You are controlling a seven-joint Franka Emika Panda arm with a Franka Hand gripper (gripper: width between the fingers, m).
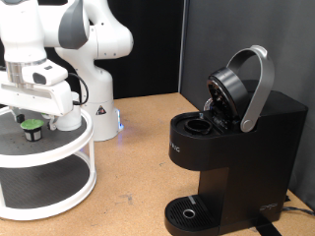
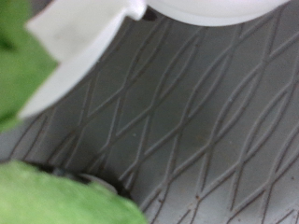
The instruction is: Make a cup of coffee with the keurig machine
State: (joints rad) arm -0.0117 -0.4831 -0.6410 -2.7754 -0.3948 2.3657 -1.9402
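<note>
Exterior view | we log gripper (image 1: 37,106) directly above green-topped pod (image 1: 32,127) on white shelf (image 1: 69,147), far left | finger state: open | keurig machine (image 1: 231,147) lid raised, right.

Evenly and brightly lit from above in the exterior view, with soft shadows on the tan wooden desk (image 1: 138,187) and faint glare on the large black boxy coffee machine (image 1: 231,147); mostly clear in the dim close wrist view.
</note>
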